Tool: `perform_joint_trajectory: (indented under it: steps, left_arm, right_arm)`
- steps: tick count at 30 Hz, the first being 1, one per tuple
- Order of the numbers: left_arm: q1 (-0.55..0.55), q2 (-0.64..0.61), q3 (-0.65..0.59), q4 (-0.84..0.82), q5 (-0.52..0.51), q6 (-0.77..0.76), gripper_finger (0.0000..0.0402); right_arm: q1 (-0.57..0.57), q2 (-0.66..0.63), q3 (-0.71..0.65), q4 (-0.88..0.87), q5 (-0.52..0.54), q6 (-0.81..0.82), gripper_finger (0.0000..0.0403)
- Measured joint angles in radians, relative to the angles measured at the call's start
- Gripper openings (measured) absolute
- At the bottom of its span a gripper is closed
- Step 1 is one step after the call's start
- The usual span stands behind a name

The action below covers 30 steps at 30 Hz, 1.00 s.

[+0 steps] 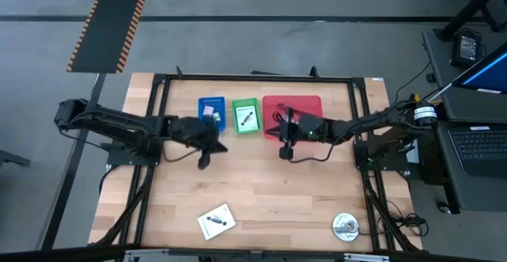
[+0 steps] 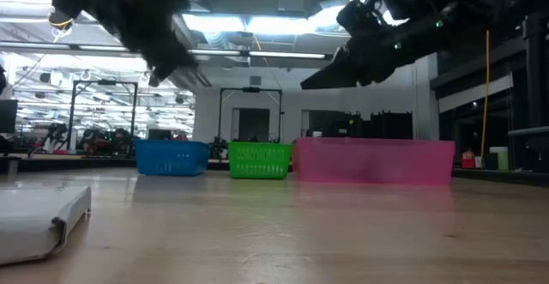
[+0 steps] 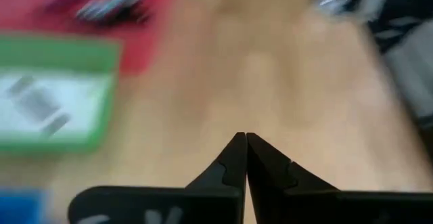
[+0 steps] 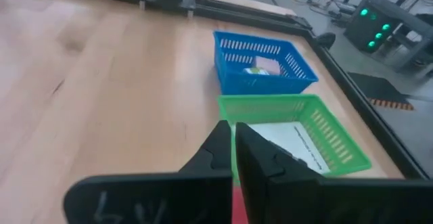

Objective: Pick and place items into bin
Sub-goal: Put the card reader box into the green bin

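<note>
Your left gripper (image 1: 203, 162) hangs above bare table (image 1: 261, 191) in the middle-left of the overhead frame, fingers pressed together on nothing. Your right gripper (image 1: 284, 153) sits centre-right beside the red bin (image 1: 310, 102), also closed and empty. A white packet (image 1: 216, 221) lies at lower centre, a round silver item (image 1: 344, 226) at lower right. The blue bin (image 1: 211, 104) holds two items and the green bin (image 1: 245, 101) one.

Three bins, blue (image 1: 211, 113), green (image 1: 245, 116) and red (image 1: 291, 112); one white packet (image 1: 216, 221); one round disc (image 1: 344, 226)
</note>
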Motion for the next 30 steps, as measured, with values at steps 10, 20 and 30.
perform_joint_trajectory:
  steps: [10, 20, 30]
  left_arm:
    - [-0.343, 0.018, -0.01, 0.196, -0.166, -0.021, 0.0002]
    - [-0.582, 0.157, 0.043, 0.106, -0.284, -0.194, 0.0003]
    - [-0.73, 0.289, 0.279, -0.389, -0.287, -0.405, 0.0003]
  right_arm:
    - [0.228, 0.0, 0.065, -0.117, 0.113, 0.14, 0.0005]
    - [0.467, 0.064, 0.143, -0.119, 0.384, 0.365, 0.0001]
    - [0.516, 0.4, 0.567, -0.409, 0.378, 0.466, 0.0002]
